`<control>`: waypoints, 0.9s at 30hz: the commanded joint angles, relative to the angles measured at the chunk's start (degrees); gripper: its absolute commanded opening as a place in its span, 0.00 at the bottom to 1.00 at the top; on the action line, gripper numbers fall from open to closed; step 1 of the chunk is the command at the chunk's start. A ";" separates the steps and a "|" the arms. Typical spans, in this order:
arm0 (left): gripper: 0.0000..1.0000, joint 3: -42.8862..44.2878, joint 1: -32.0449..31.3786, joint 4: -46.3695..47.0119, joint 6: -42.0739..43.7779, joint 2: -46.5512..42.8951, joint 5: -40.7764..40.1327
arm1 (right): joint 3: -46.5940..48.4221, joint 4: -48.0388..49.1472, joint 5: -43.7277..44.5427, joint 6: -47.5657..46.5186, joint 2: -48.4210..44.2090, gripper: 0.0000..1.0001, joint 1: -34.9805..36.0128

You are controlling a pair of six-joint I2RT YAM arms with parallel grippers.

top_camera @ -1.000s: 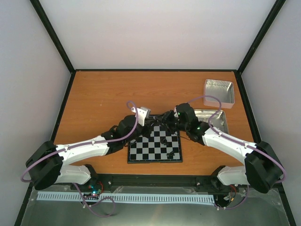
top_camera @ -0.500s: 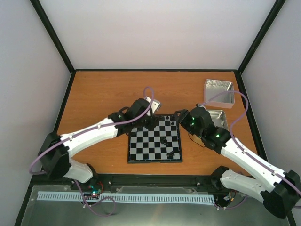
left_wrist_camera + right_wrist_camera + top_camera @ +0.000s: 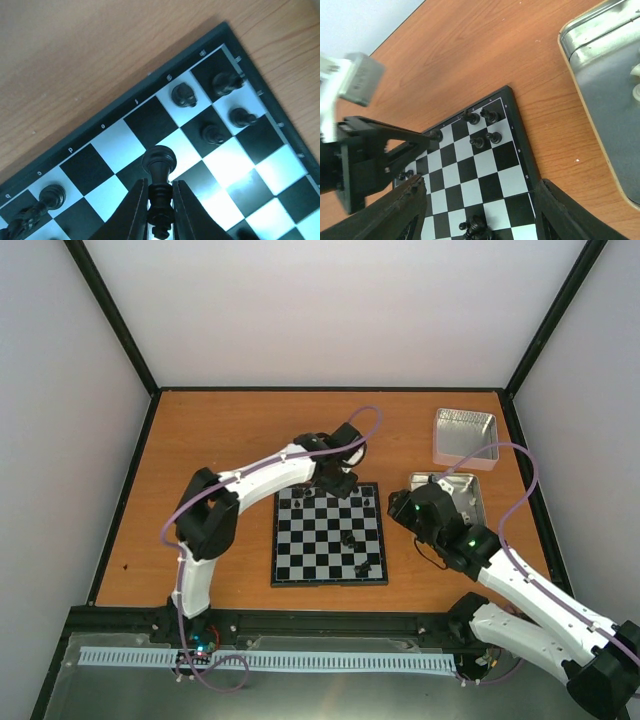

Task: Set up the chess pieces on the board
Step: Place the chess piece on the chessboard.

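Coordinate marks (image 3: 170, 77) on board (image 3: 153, 90) border, too blurred to read.

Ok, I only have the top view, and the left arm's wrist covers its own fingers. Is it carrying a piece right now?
Observer: Yes. The left wrist view shows the left gripper shut on a black piece, over the board near its far edge.
Operator: How many already stand in the far right corner? I just see dark blobs.
Observer: Four black pieces, in a two-by-two block: two in the back row and two in the row in front.
Operator: And the right gripper?
Observer: The right wrist view shows the right gripper open and empty.
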 commanded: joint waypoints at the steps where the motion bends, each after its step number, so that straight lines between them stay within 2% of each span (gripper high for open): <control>1: 0.07 6.26 0.38 -8.11 -0.73 5.07 -2.89 | -0.64 -0.25 2.20 -1.50 -1.57 0.59 -0.37; 16: 0.08 8.09 1.56 -8.80 -0.96 9.43 -4.08 | -1.04 0.41 2.51 -2.41 -0.77 0.59 -0.45; 27: 0.16 9.48 2.40 -8.96 -0.71 11.71 -4.96 | -0.17 0.20 3.46 -2.99 0.00 0.59 -0.45</control>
